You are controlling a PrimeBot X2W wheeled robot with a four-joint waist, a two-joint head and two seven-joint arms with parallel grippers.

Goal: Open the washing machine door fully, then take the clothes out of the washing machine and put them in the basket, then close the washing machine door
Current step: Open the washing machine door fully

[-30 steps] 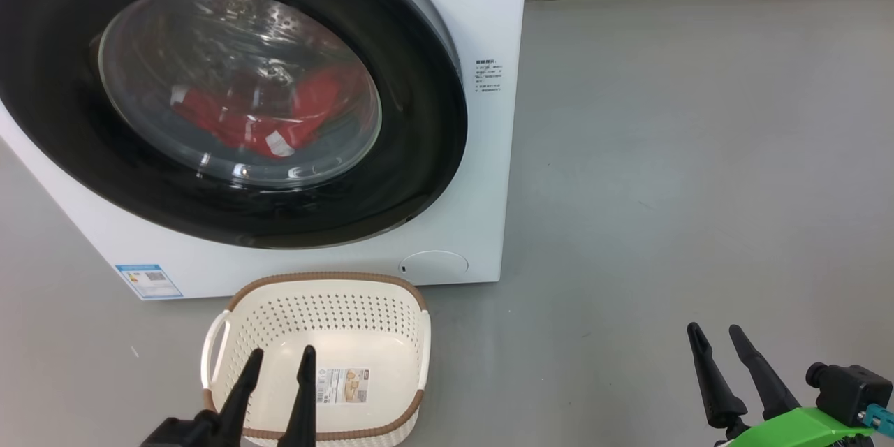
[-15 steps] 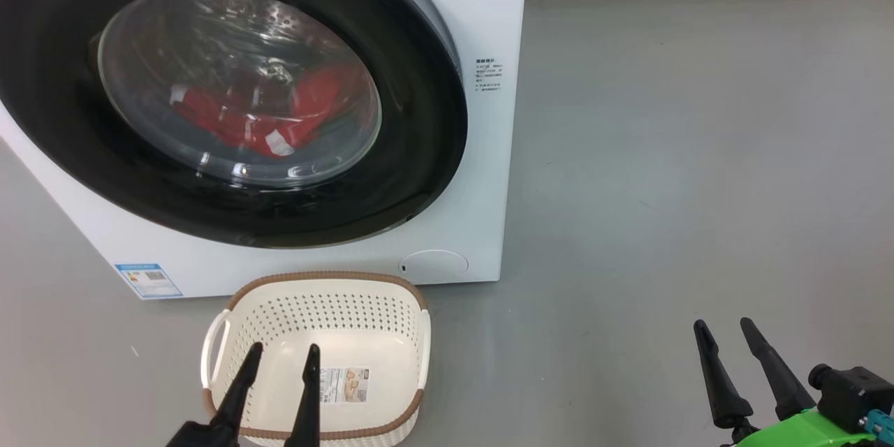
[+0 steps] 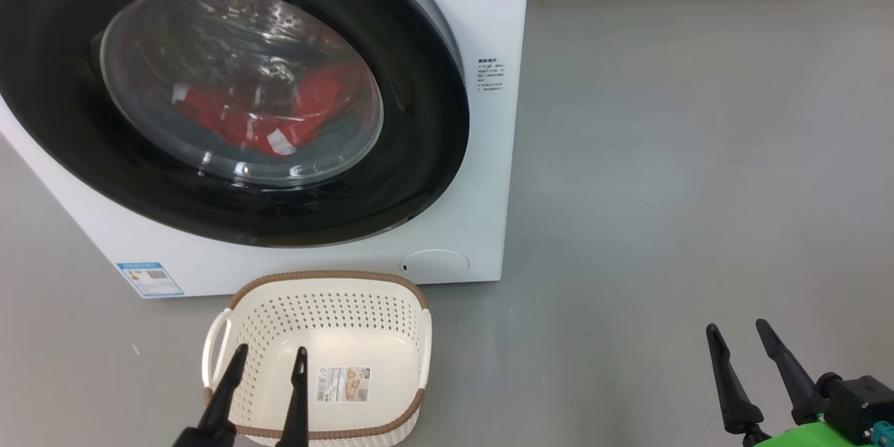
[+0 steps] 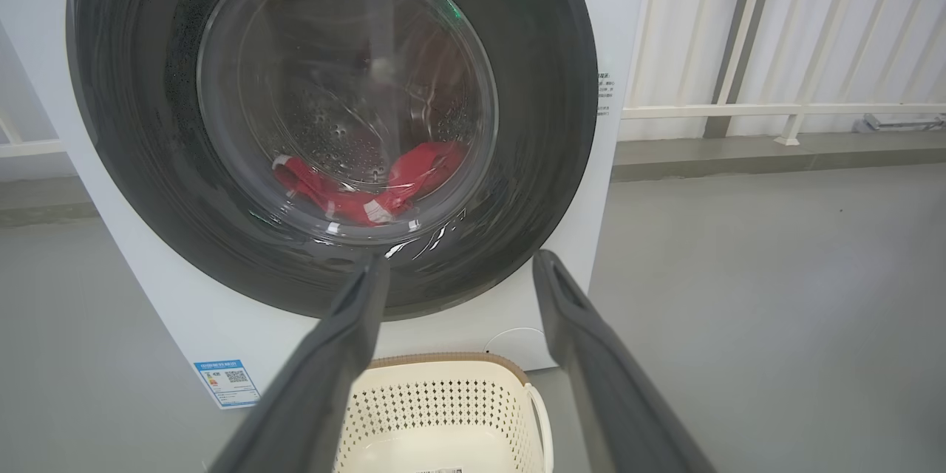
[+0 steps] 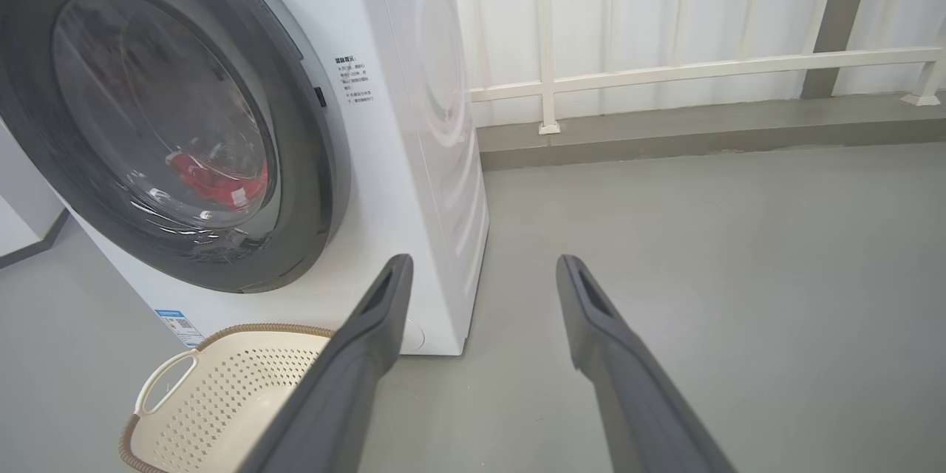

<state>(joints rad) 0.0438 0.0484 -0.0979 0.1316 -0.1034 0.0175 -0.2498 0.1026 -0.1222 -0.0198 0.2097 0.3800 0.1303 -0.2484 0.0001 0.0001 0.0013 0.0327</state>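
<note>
Red clothes (image 4: 347,199) behind the washing machine door (image 4: 543,89)

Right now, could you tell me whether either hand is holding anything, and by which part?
Nothing is held: the left hand and right hand are both open and empty.

White boxy washing machine (image 3: 489,7). Shut: washing machine door (image 3: 419,154), glossy black rim, bulging clear glass. Behind glass, low in drum: red clothes (image 3: 237,122) with white patches. Just in front, upright: cream perforated basket (image 3: 328,277), brown rim, label inside.
</note>
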